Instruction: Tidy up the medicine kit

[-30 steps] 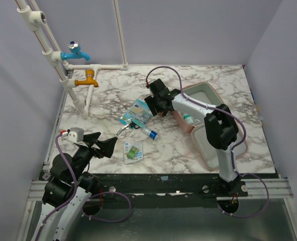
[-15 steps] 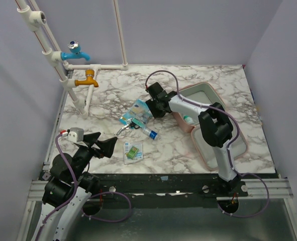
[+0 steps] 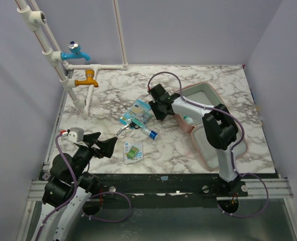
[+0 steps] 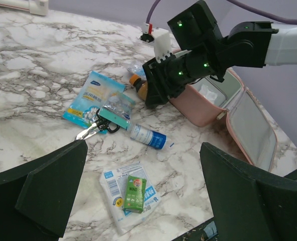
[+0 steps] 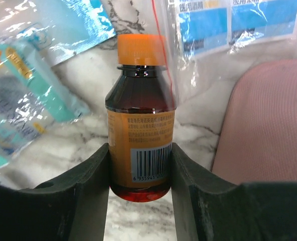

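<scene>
The medicine kit (image 3: 212, 89) lies open at the right, pink outside, pale inside; it also shows in the left wrist view (image 4: 201, 111) and the right wrist view (image 5: 269, 120). My right gripper (image 3: 157, 107) is just left of the kit, shut on an amber bottle (image 5: 140, 140) with an orange cap. The bottle lies close to the marble and also shows in the left wrist view (image 4: 139, 86), in front of the right gripper (image 4: 153, 95). My left gripper (image 3: 100, 143) is open and empty at the near left, its fingers (image 4: 53, 181) wide apart.
Blue-white sachets (image 3: 139, 107), small scissors (image 3: 124, 128) and a white-blue bottle (image 3: 149, 133) lie mid-table. A green box (image 3: 133, 151) sits on a flat sachet nearer me. A small bottle (image 3: 188, 119) lies inside the kit. Pipes with a blue tap (image 3: 77, 50) and an orange tap (image 3: 88, 78) stand back left.
My right gripper has shifted a little toward the near side, beside the kit's left edge. The left arm has not moved.
</scene>
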`<action>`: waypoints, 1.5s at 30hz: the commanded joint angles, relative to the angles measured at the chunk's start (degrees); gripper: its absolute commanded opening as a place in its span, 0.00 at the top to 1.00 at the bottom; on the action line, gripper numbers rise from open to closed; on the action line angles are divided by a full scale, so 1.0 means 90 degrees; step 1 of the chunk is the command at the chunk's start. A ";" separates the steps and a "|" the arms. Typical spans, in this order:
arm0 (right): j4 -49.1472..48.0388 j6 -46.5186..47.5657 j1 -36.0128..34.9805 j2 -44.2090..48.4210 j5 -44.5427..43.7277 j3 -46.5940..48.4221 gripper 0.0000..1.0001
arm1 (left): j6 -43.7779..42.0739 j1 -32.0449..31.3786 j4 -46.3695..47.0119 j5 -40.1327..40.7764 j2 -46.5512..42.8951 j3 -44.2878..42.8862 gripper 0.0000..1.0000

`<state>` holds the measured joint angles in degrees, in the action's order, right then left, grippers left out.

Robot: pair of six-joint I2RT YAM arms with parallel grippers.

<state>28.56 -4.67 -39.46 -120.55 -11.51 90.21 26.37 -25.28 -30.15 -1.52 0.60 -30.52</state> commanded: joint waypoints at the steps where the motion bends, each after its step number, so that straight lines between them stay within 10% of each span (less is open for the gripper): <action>1: -0.0354 -0.0306 -0.0106 0.0959 0.0413 -0.0356 0.68 | -0.0010 -0.0033 -0.0058 0.0115 -0.0204 -0.0005 0.02; 9: -0.0419 -0.0530 -0.0117 0.2185 0.0723 -0.0545 0.69 | 0.0000 -0.0033 -0.0054 0.0105 -0.0227 -0.0002 0.01; 25: -0.0190 -0.0828 -0.0083 0.3427 -0.1688 -0.0850 0.72 | 0.0029 -0.0033 -0.0041 0.0059 -0.0269 0.0010 0.02; 45: -0.2024 -0.4137 0.1371 0.3654 -0.1876 -0.2732 0.73 | 0.0019 -0.0032 -0.0027 -0.0013 -0.0306 0.0008 0.01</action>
<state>16.43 -32.97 -28.08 -88.47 -27.14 66.74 26.41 -25.28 -30.13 -1.54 0.60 -30.52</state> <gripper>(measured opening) 0.463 0.985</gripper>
